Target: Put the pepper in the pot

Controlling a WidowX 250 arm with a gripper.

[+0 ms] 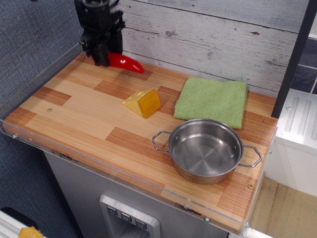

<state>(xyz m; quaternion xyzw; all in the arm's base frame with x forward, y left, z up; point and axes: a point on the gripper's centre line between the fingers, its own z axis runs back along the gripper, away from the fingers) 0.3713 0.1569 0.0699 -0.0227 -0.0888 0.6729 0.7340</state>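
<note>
Observation.image's upper left shows the black gripper pinching the red pepper (stem end hidden between its fingers), arm cut off above; the pot sits lower right, empty.

1. The black robot arm comes down from the top left corner of the view, near the back left of the counter.
2. Its black gripper points downward, raised above the surface.
3. The jaws are clamped on the stem end of the glossy red tapering pepper, which juts out to the side.
</note>
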